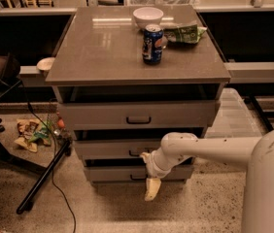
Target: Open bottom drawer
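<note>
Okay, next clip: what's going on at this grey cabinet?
A white robot arm reaches in from the right toward the grey three-drawer cabinet. Its gripper hangs pointing down in front of the shallow grey bottom drawer, just right of its small black loop handle. The drawer does not look pulled out yet. A white bowl, a blue soda can and a green bag sit on top.

- Cabinet top (103, 47): bowl (147, 17) at the back, can (152, 43) in front of it, green bag (184, 33) to the right.
- Floor (127, 212): wrappers (30, 132) at left, black stand leg (42, 183), cable (60, 195).
- Gripper (150, 194) hangs just above the floor, before the bottom drawer (108, 174).
</note>
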{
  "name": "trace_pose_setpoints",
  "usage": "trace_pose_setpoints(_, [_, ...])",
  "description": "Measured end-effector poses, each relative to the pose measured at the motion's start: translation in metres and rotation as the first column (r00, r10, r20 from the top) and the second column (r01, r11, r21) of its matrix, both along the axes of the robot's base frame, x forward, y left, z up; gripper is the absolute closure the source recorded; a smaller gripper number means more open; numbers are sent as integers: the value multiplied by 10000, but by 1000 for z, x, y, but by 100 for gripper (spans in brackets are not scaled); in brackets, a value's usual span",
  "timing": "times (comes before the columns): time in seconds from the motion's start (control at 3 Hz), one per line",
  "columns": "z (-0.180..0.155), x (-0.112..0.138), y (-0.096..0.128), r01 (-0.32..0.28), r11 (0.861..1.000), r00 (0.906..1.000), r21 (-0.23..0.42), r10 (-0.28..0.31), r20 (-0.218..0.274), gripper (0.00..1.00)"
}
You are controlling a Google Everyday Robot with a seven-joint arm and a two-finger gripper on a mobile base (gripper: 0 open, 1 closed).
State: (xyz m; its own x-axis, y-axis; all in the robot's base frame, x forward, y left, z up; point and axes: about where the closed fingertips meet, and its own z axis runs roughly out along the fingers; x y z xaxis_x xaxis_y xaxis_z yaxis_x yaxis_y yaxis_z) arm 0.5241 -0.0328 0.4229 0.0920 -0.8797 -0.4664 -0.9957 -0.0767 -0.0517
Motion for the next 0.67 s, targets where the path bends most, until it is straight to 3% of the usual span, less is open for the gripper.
trace_pose_setpoints(0.33, [-28, 1, -8, 169, 9986, 9994, -495, -183, -278, 0])
trace_pose_setpoints(0.67, [-77, 6, -33, 573, 9959, 9978, -704, -595, -302, 0])
